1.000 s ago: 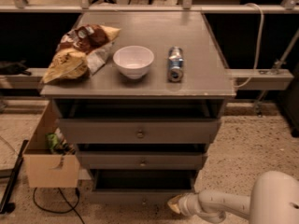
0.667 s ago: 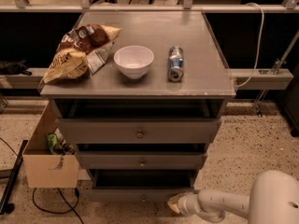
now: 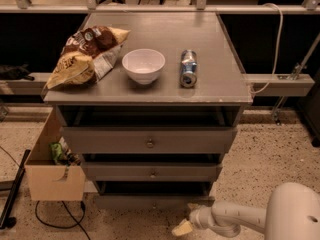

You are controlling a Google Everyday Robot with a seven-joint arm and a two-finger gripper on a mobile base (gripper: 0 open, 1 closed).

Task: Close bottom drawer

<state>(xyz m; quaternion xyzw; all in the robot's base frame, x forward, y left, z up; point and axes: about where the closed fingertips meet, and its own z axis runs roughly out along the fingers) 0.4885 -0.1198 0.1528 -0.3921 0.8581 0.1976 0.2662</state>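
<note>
- Camera view, change check: the gripper (image 3: pixel 181 228) sits almost where it did a second ago, but its fingers have opened. It is at the bottom edge, right of centre, at the end of the pale arm (image 3: pixel 235 217) that comes in from the lower right corner.
- The gripper is open. Nothing is visibly held.
- The bottom drawer (image 3: pixel 150 202) is at lower centre, the lowest of three in the grey-brown cabinet (image 3: pixel 220 86). Its flat grey front stands forward of the carcass, with the dark inside showing as a band above it. The drawer front has moved in toward the cabinet over the last second.
- The gripper is near the drawer front, below it toward the right end. Its upper finger overlaps the right end of the front in the view, with no floor showing between them.
- Judgement: the drawer is not yet closed. The drawer's small move inward shows that the closing stroke has begun, and the rest remains to be done.
- Next move calls for: bring the tip flat against the front, then push straight toward the cabinet.
- On top, untouched: chip bag (image 3: pixel 87 54), white bowl (image 3: pixel 143 64), and a can (image 3: pixel 188 68) lying on its side.
- Cardboard box (image 3: pixel 52 176) at lower left, beside the cabinet.
</note>
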